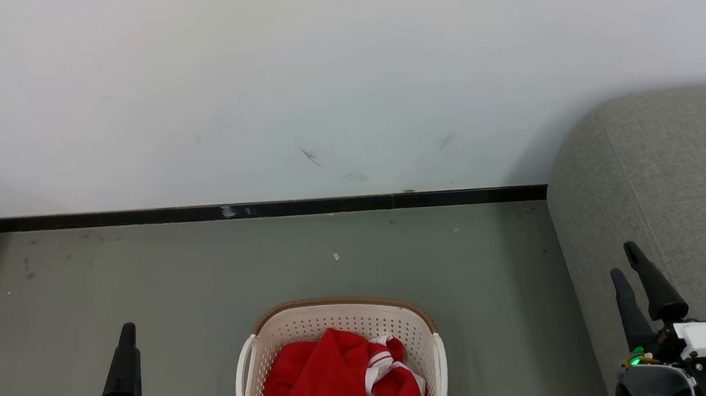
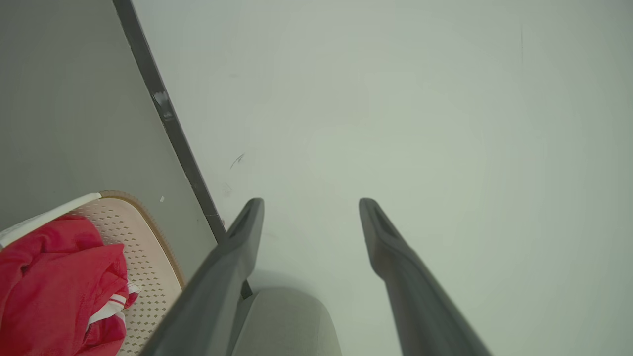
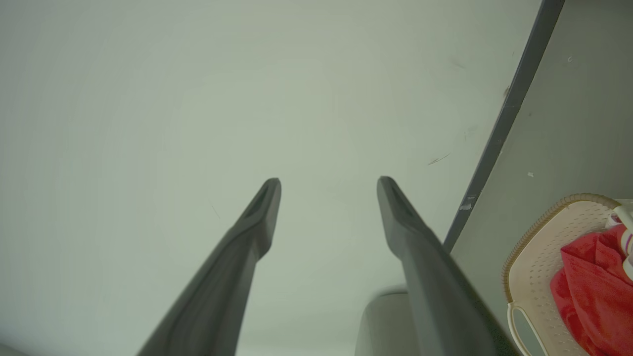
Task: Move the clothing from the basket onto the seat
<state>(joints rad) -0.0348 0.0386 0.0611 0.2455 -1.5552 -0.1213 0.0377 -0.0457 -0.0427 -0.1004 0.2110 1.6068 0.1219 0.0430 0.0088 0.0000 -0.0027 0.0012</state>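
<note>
Clothing (image 1: 334, 379) lies heaped in the basket (image 1: 303, 329), bottom centre of my head cam, red fabric w/ a fold of white striped trim on its right side. Basket stands on the grey floor (image 1: 147, 280), short of the black skirting (image 1: 143, 216) and the pale wall (image 1: 257, 74). Seat (image 1: 655, 170) rises at right, a strip of floor btwn it and the basket; nothing red on the part I can see.

Head cam gives me both white handles (image 1: 245, 373) and the whole brown rim at the back. It shows just one dark finger of the left gripper (image 2: 311, 202), lower left, so I can't read that jaw's spread from there. Left wrist cam settles it: both fingers stand wide apart against bare wall, nothing btwn them. That cam also catches the basket and red heap at its lower left, plus a rounded grey corner of the seat at bottom.

Right gripper (image 3: 329, 180) reads the same on its own wrist cam: jaws spread wide, empty, wall behind. Basket appears at lower right there, one handle and part of the heap. Head cam alone shows this gripper in front of the seat's side, fingers up, a green light (image 1: 635, 361) at its base.
</note>
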